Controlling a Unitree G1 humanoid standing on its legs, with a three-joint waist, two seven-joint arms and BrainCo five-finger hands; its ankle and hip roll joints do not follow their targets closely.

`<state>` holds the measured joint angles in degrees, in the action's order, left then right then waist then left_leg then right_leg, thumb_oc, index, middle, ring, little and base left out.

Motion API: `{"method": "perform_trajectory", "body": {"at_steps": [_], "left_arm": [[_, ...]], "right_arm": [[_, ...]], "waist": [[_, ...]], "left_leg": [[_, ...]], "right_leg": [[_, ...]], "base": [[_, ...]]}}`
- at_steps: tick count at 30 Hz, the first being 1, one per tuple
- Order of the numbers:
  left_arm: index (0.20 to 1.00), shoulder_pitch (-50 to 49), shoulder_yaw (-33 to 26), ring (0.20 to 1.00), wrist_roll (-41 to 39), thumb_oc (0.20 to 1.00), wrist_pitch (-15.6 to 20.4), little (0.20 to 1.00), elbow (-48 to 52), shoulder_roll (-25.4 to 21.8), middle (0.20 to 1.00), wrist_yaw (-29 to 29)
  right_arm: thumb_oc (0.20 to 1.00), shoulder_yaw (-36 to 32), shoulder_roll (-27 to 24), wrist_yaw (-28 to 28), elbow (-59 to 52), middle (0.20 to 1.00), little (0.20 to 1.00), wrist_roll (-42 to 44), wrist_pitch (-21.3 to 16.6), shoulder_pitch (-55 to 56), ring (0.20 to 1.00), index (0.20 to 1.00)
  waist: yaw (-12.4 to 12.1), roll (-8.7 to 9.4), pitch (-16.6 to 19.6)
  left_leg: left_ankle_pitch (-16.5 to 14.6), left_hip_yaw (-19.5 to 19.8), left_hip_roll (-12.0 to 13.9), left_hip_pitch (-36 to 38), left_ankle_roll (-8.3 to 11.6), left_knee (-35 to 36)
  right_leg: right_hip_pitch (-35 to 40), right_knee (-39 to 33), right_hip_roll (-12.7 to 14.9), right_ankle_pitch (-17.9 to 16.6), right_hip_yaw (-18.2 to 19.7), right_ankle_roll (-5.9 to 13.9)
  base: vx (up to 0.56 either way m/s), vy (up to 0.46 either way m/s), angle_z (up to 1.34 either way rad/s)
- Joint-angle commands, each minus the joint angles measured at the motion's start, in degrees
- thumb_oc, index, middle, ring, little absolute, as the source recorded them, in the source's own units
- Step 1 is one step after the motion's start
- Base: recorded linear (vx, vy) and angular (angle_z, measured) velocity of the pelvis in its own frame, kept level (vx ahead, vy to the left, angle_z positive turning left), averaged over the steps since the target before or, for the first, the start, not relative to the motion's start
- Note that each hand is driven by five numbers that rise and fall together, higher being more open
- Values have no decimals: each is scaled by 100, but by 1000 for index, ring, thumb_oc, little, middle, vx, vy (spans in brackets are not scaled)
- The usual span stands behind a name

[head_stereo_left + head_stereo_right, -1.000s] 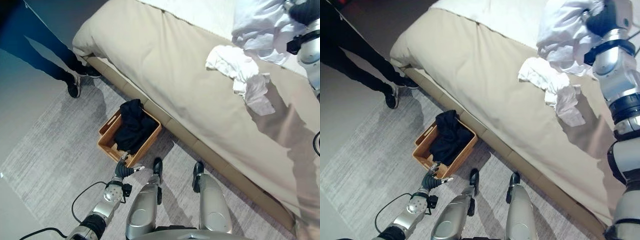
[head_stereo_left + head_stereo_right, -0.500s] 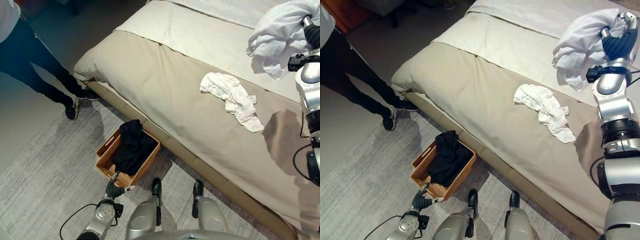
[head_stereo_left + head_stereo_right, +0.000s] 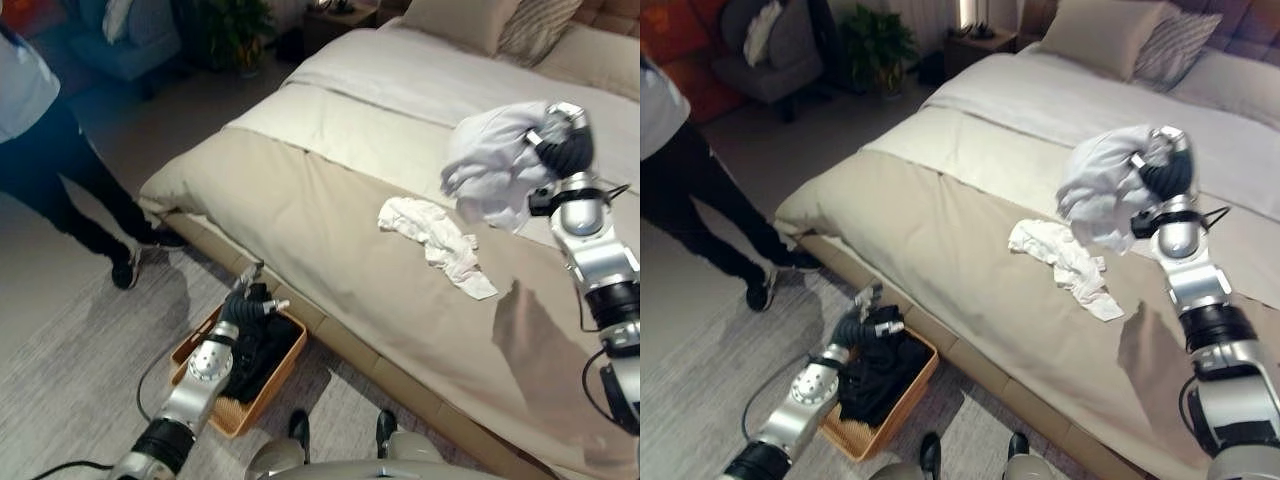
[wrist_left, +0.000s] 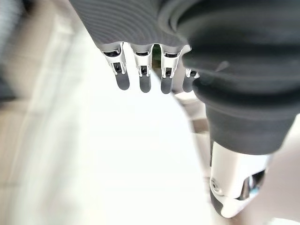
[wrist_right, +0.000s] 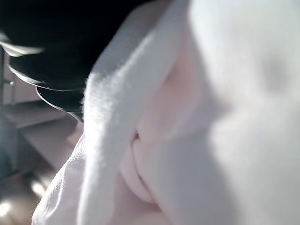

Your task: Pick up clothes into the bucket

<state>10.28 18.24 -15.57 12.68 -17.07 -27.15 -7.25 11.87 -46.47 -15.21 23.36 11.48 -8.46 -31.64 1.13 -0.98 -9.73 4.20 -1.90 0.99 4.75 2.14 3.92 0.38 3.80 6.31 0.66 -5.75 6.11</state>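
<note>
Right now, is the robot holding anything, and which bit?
Yes: the right hand grips the bunched top of a white garment, lifted above the bed. The left hand holds nothing.

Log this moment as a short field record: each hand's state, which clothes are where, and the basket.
right hand: raised above the bed, shut on a white garment that hangs free of the bedding
left hand: open, holding nothing, above the basket's far edge
basket: woven, on the rug beside the bed, holding dark clothing
bed: a second white garment lies crumpled on the beige cover
bystander: a person stands on the floor to the robot's left
</note>
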Motion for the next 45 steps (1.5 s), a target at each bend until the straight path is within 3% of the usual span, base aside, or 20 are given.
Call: {"method": "perform_trajectory", "body": {"at_steps": [1,6,15,30,42,44,45], "left_arm": [[1000,341,67,1000,-469,1000,160,1000,286,-253,1000,304],[1000,1207,571,1000,-788,1000,61,1000,504,-462,1000,644],[1000,2429,1481,1000,-843,1000,-20,1000,397,-501,1000,930],[1000,3355,2377,1000,-780,1000,-100,1000,421,191,1000,1009],[1000,3558,2542,1000,-468,1000,-151,1000,220,788,1000,913],[1000,3519,2535,1000,-566,1000,-159,1000,190,856,1000,923],[1000,3411,2520,1000,-1010,1000,-201,1000,154,984,1000,979]], "right_arm": [[200,-49,-333,515,-647,200,200,459,-241,-160,200,200],[200,120,-664,1164,-1379,200,200,771,-200,85,200,200],[200,722,-1012,1745,-2334,200,200,1051,-190,-194,200,200],[200,1708,-492,2341,-3644,200,200,1985,-230,-737,200,200],[200,1723,203,2422,-4006,200,200,2526,-249,-649,200,200],[200,1722,254,2443,-4043,200,200,2580,-248,-618,200,200],[200,1719,313,2455,-4090,200,200,2621,-231,-590,200,200]], "waist": [[81,354,534],[176,357,716],[258,344,818],[275,346,789],[307,355,693],[307,354,690],[315,350,679]], "left_leg": [[-957,-8,-187,-133,95,-790],[-967,-80,-136,70,112,-724],[-959,-137,-110,243,122,-644],[-916,-86,-112,289,95,-615],[-925,-44,-175,183,36,-696],[-929,-39,-184,173,29,-706],[-929,-35,-191,161,18,-721]], "right_leg": [[105,27,350,-35,-58,346],[261,-49,335,-25,-32,357],[419,-115,324,-35,-3,376],[493,-118,363,-45,-44,393],[395,-39,411,-67,-35,404],[381,-27,416,-66,-25,402],[359,-5,424,-68,-24,402]], "base": [[48,-16,-18],[39,-13,-9],[9,-5,-6],[0,0,0],[0,0,0],[0,0,0],[0,0,0]]}}
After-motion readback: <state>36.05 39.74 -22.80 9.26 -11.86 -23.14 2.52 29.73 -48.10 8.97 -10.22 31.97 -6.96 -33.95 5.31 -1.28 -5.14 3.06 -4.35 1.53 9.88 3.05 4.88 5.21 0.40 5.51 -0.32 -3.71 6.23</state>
